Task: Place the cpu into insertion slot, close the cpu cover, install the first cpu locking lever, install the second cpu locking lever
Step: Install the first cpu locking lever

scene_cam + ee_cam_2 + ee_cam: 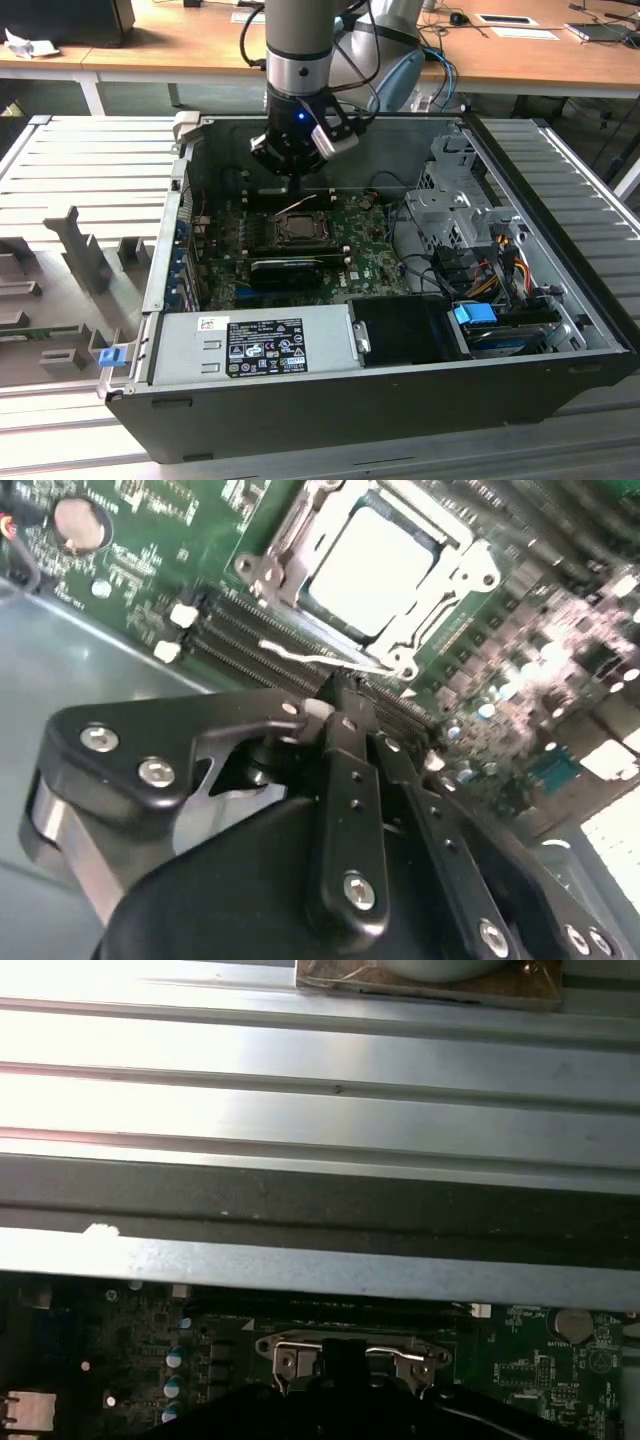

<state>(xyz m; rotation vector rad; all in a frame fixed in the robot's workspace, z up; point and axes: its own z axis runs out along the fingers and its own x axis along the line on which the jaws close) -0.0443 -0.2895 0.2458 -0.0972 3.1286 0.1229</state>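
The cpu point(375, 565) lies flat in the insertion slot point(322, 240), its pale silver face showing through the window of the cpu cover point(462, 575), which is folded down over it. A thin wire locking lever point(320, 660) stands loose along the socket's edge and rises at a slant in the exterior view point(297, 205). My gripper point(335, 708) hangs just behind the socket point(285, 178), fingers drawn together, with the tips right at that lever. Whether they touch it I cannot tell. In the first wrist view the cover's hinge plate point(350, 1360) peeks above the black gripper body.
The open computer case point(180, 200) walls in the motherboard. A grey power supply point(250, 345) fills the front, a long black card point(285, 270) lies just before the socket, and a drive cage point(460, 200) with cables point(490, 265) is on the exterior view's right. Memory slots point(250, 640) border the socket.
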